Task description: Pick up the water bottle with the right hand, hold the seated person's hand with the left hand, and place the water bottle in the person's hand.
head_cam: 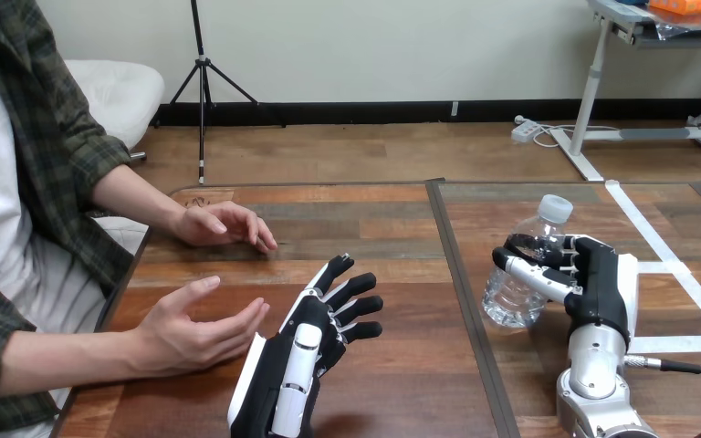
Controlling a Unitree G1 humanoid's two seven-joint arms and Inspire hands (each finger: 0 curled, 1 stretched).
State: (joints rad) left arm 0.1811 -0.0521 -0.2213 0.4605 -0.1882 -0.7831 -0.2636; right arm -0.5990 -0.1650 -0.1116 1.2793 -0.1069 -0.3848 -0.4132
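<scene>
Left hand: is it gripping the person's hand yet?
No: the left hand lies beside the person's nearer hand with fingers straight, not curled round it.

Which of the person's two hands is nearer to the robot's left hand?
The person's lower hand, open beside the left hand; the person's upper hand is farther away.

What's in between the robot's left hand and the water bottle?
Nothing stands there. In the head view, only bare table with a dark seam lies between the left hand and the water bottle.
</scene>
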